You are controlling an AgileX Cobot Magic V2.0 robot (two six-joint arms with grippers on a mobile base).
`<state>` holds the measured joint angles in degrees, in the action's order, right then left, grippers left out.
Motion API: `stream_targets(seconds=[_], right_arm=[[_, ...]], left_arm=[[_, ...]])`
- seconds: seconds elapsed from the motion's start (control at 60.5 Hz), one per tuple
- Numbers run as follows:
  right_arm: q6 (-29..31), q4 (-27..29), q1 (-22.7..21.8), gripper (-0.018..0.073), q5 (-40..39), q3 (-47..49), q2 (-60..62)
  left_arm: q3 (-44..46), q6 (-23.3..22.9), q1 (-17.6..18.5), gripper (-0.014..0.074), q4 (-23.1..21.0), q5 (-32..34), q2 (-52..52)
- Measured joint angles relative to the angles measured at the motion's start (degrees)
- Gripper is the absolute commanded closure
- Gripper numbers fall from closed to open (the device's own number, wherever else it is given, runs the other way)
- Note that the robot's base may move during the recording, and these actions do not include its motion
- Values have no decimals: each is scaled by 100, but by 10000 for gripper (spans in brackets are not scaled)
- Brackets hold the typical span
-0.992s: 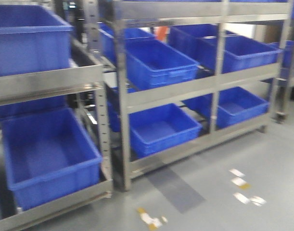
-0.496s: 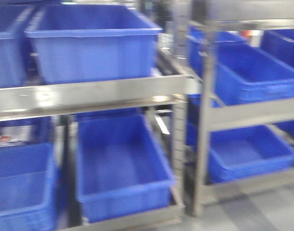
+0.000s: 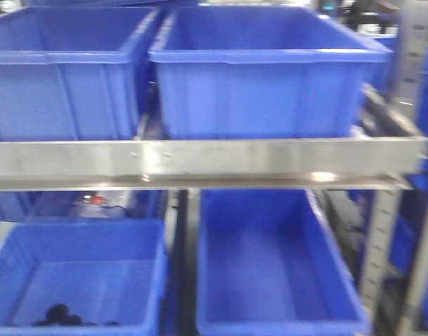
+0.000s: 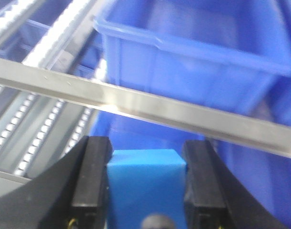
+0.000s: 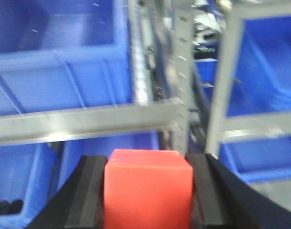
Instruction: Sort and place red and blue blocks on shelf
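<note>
Front view: half a second ago a rack upright and a second rack stood at right. Now the shelf (image 3: pixel 52 162) fills the width, its front rail (image 3: pixel 270 155) level, with two screws left of centre. The floor seen a second ago is out of frame. Above the rail are the upper left bin (image 3: pixel 59 77) and the upper right bin (image 3: pixel 263 84), side by side, contents hidden by their walls. Below, the lower left bin (image 3: pixel 80 273) holds a few small dark objects (image 3: pixel 59 315) at its near edge, too blurred to name. The lower right bin (image 3: pixel 270 266) shows bare blue floor.

Left wrist view: the left pincer (image 4: pixel 147 160) is clenched on the blue block (image 4: pixel 145 191), a black finger against each side. The rail crosses diagonally ahead, with a blue bin (image 4: pixel 193 57) above it and white roller tracks (image 4: pixel 55 38) to the left.

Right wrist view: the right pincer (image 5: pixel 147 164) grasps the red block (image 5: pixel 147 191) the same way, short of the rail. A perforated upright (image 5: pixel 183 71) stands ahead.
</note>
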<state>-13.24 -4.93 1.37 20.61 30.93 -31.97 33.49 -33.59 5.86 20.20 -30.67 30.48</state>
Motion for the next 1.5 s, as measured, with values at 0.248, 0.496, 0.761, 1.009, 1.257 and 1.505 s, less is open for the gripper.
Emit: stream_targets(seconds=[0.248, 0.496, 0.761, 1.009, 1.257, 1.505], right_arm=[[0, 0, 0, 498, 0, 0, 0], [0, 0, 0, 498, 0, 0, 0], [0, 0, 0, 498, 0, 0, 0], [0, 0, 0, 498, 0, 0, 0], [0, 0, 0, 498, 0, 0, 0], [0, 0, 0, 498, 0, 0, 0]], left_arm=[[0, 0, 0, 478, 0, 0, 0], [0, 0, 0, 478, 0, 0, 0], [0, 0, 0, 478, 0, 0, 0], [0, 0, 0, 478, 0, 0, 0], [0, 0, 0, 478, 0, 0, 0], [0, 0, 0, 478, 0, 0, 0]])
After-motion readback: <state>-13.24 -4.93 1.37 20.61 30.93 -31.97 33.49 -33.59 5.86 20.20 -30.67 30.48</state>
